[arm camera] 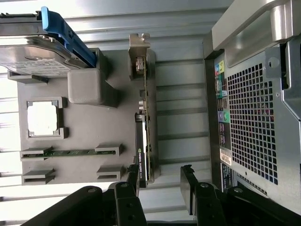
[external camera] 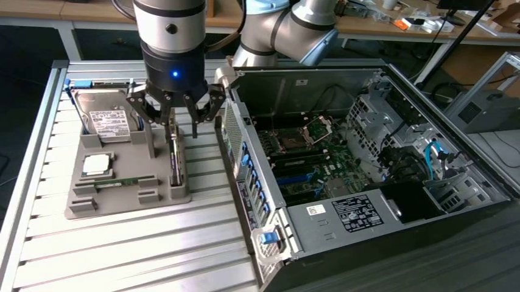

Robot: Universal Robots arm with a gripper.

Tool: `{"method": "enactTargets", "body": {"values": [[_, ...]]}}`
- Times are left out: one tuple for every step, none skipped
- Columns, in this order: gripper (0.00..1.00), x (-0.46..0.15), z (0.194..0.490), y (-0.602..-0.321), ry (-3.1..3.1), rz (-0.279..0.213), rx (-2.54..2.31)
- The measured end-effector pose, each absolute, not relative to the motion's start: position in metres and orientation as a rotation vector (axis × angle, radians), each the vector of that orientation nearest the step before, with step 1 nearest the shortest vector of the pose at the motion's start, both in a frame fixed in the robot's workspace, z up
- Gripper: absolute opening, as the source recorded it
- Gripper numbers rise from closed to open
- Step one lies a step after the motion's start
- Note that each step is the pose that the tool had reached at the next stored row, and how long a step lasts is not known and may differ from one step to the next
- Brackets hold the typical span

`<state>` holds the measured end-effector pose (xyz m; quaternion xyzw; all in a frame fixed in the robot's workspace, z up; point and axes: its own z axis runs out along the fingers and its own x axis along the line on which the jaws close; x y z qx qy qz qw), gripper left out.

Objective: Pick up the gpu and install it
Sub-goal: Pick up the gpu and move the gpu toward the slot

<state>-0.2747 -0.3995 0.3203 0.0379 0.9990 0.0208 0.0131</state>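
Note:
The gpu (external camera: 175,159) is a thin card standing on its edge in a slot at the side of the grey holder (external camera: 122,204) nearest the computer case. Its silver bracket points to the far end. My gripper (external camera: 172,121) hangs just above it, open, with one finger on each side of the card's line. In the wrist view the gpu (arm camera: 143,136) runs away from my gripper (arm camera: 160,173). Its near end lies between the dark fingertips (arm camera: 133,172), close to one and well apart from the other. Nothing is held.
The grey holder (arm camera: 94,127) also carries a silver hard drive (external camera: 109,118) with blue rails, a square processor chip (external camera: 96,163) and a narrow memory stick (external camera: 122,180). The open computer case (external camera: 366,170) lies on the exterior view's right, with its perforated wall (arm camera: 258,117) close beside the gpu.

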Motion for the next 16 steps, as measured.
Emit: {"method": "enactTargets", "body": {"values": [[0.48, -0.2747, 0.32, -0.3995, 3.112, 0.065, 0.118], [0.48, -0.2747, 0.3197, -0.3995, 3.113, 0.065, 0.118], [0.48, -0.2747, 0.3194, -0.3995, 3.112, 0.065, 0.118], [0.48, -0.2747, 0.3191, -0.3995, 3.112, 0.064, 0.118], [0.48, -0.2747, 0.3186, -0.3995, 3.112, 0.064, 0.118], [0.48, -0.2747, 0.3181, -0.3995, 3.112, 0.064, 0.118], [0.48, -0.2747, 0.3175, -0.3995, 3.112, 0.064, 0.118], [0.48, -0.2747, 0.3169, -0.3995, 3.113, 0.064, 0.118], [0.48, -0.2747, 0.3163, -0.3995, 3.112, 0.064, 0.118], [0.48, -0.2747, 0.3159, -0.3995, 3.113, 0.064, 0.118], [0.48, -0.2747, 0.3155, -0.3995, 3.113, 0.064, 0.118], [0.48, -0.2747, 0.3152, -0.3995, 3.112, 0.064, 0.118], [0.48, -0.2747, 0.3148, -0.3994, 3.112, 0.064, 0.118], [0.48, -0.2747, 0.3145, -0.3995, 3.113, 0.064, 0.118], [0.48, -0.2747, 0.3142, -0.3995, 3.113, 0.064, 0.118], [0.48, -0.2747, 0.3138, -0.3995, 3.113, 0.064, 0.118]]}}
